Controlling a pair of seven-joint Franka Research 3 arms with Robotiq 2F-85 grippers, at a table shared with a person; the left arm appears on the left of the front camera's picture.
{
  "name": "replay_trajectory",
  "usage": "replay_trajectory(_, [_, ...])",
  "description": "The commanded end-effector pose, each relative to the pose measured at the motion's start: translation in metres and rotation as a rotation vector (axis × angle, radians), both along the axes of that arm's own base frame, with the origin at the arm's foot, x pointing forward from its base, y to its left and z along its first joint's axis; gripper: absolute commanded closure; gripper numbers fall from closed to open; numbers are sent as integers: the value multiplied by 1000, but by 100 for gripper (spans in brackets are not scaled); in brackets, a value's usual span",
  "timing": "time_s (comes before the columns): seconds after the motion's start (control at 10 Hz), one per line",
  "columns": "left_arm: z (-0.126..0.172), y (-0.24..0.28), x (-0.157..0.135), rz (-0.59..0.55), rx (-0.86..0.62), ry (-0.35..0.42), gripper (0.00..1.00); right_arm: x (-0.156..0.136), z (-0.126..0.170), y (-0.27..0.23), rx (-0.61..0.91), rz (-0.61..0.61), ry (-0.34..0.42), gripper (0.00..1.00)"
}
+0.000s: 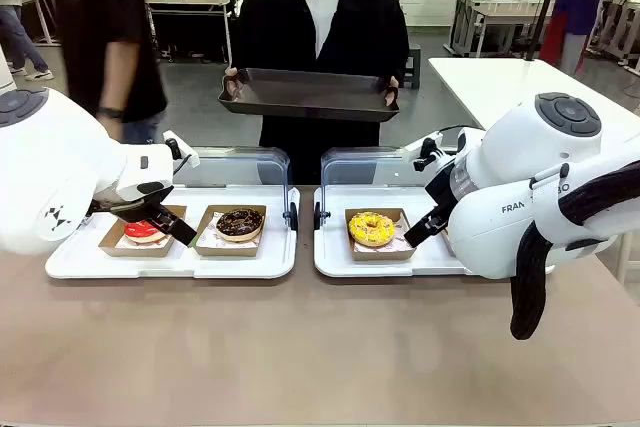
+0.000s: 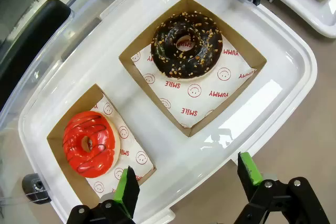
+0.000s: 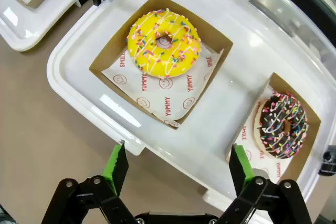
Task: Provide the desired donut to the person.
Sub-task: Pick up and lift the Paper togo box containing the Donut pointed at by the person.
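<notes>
1. Front view: person at the far edge of the table, both hands on a black tray held level at chest height. Below it, left white tray and right white tray side by side, nearly meeting at the middle, clear lids raised at the back.
2. Broad bare tabletop along the near rims of both white trays (plenty of room there). Outer sides crowded by the bulky left arm and right arm.
3. Left wrist view: left gripper spread wide, nothing between the green pads, poised over the near rim of the left white tray. Red-iced donut in a cardboard box close to one pad. Chocolate donut with nut crumbs in a second box farther in, apart from the first.
4. Right wrist view: right gripper likewise wide and empty, over the near rim of the right white tray. Yellow sprinkled donut boxed straight ahead.
5. Readable print: "SMILE" and "YUMMY" in red, with smiley faces, on the paper liners under the donuts; "FRAN" lettering on the right arm.
6. Added by the right wrist view: chocolate donut with coloured sprinkles, boxed at the tray's other end (that spot covered by the right arm in the front view). Which donut wanted: cannot tell.
</notes>
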State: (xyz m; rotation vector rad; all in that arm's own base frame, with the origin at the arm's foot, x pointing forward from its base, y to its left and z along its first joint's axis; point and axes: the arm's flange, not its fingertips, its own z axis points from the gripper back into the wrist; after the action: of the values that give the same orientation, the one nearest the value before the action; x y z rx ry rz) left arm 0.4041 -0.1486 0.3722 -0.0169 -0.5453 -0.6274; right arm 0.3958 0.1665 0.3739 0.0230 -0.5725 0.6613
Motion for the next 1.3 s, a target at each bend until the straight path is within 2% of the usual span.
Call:
replay_trajectory(0.0, [0, 0, 0, 0, 0, 0, 0, 0, 0, 0, 0, 0, 0, 0])
replay_trajectory(1.2, [0, 0, 0, 0, 0, 0, 0, 0, 0, 0, 0, 0, 0, 0])
